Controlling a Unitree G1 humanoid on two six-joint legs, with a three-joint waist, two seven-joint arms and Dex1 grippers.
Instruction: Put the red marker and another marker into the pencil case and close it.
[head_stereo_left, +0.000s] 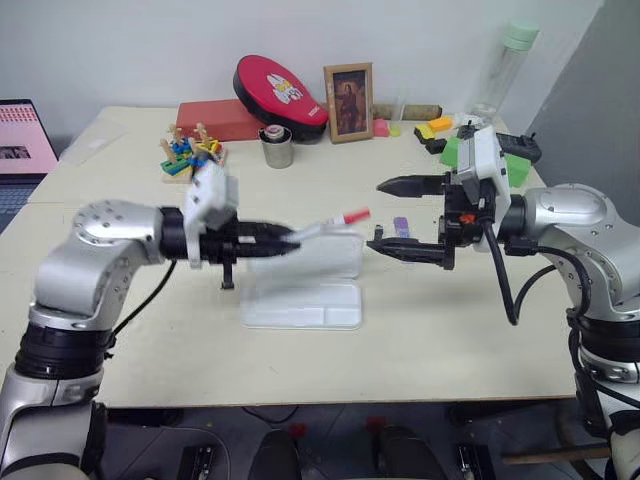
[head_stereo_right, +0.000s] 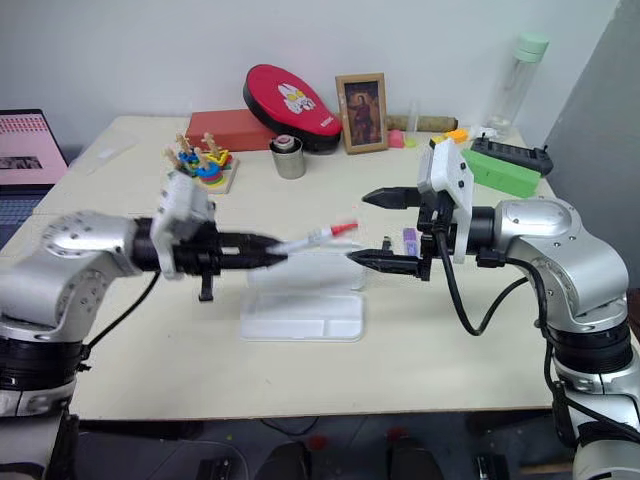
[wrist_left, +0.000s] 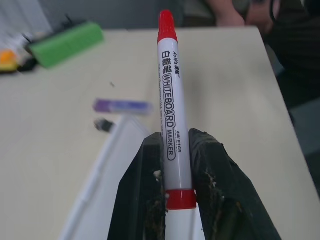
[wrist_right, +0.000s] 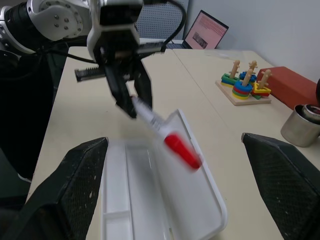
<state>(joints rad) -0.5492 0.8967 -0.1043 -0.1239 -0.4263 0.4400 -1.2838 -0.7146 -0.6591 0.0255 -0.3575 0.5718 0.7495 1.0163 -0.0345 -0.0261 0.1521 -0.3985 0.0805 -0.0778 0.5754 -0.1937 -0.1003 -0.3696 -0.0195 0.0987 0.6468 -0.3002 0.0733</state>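
Nearest the head camera, at centre left of the frame, the left tool (head_stereo_left: 285, 241) has its two black fingers clamped tight on the tail half of the red marker (head_stereo_left: 335, 223). The marker juts out past the fingertips toward frame centre, red cap leading and tipped slightly upward. It hangs in the air well above the folded-back lid of the pencil case (head_stereo_left: 305, 285), which lies open on the worktop (head_stereo_left: 450, 330) at lower centre with its tray flat and nothing visible inside.

Facing it from the right of the frame, the right tool (head_stereo_left: 405, 216) stands spread wide, one finger high and one low, gripping nothing, its tips near the marker's cap but apart from it.

Between the right tool's fingers and to the right of the lid lies another marker (head_stereo_left: 401, 227), short and purple, on the worktop beside a small black object (wrist_left: 103, 125).

The step in hand looks to be getting the red marker into the tray. To do it well, the barrel should probably be turned parallel to the long compartment and brought in front of the flat lid rather than over its edge, since a knock there could swing the lid or shift the light case. Lowering until the marker nearly rests on the tray before letting go should stop it bouncing out. The wide right tool could steady the lid, or take the cap end if a handover is meant.
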